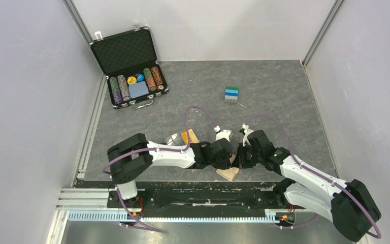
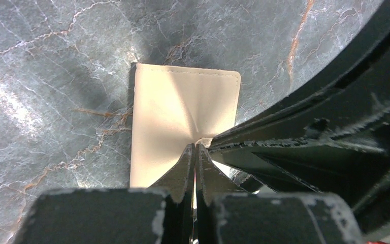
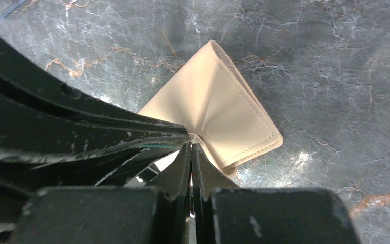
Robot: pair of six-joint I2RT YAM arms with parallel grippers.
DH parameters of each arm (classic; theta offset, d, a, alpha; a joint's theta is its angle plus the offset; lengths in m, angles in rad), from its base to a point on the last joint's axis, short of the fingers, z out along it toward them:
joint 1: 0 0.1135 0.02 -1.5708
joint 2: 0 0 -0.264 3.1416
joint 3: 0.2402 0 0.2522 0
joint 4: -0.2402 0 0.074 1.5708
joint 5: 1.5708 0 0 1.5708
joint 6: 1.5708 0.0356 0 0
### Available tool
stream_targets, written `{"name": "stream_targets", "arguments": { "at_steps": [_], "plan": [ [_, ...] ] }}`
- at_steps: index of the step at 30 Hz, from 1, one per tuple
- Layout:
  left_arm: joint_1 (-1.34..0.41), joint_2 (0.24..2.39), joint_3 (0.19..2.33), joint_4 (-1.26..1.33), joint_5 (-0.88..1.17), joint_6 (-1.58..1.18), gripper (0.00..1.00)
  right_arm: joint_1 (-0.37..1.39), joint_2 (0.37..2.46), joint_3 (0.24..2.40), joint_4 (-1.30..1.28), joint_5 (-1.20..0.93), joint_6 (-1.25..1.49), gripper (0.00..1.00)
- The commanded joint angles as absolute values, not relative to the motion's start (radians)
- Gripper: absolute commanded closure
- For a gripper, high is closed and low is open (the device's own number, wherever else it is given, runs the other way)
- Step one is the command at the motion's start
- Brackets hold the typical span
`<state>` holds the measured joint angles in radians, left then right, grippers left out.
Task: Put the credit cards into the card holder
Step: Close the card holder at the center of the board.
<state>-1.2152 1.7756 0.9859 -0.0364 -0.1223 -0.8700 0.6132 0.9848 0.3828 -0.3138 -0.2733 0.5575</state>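
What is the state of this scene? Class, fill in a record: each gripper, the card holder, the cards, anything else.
left gripper: shut, pinching the card holder
right gripper: shut, pinching it right beside the left's tips
card holder: folded, outer face showing, creased at the pinch
credit cards: stacked mid-table, beyond both grippers
chip case: open, back left
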Motion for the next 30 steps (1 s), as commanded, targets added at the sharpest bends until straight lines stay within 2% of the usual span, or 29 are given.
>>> {"name": "stream_targets", "arguments": {
  "at_steps": [1,12,30],
  "plan": [
    [-1.216,1.732,0.998,-0.006,-0.158,-0.853,0.98,0.620,0.922,0.416,-0.341,-0.261,0.559,1.00],
    [-1.214,1.698,1.045,-0.031,-0.180,-0.825,0.98,0.620,0.915,0.424,-0.377,-0.234,0.555,1.00],
    [-1.213,1.780,1.016,-0.032,-0.175,-0.864,0.98,0.620,1.021,0.392,-0.263,-0.230,0.566,1.00]
  ]
}}
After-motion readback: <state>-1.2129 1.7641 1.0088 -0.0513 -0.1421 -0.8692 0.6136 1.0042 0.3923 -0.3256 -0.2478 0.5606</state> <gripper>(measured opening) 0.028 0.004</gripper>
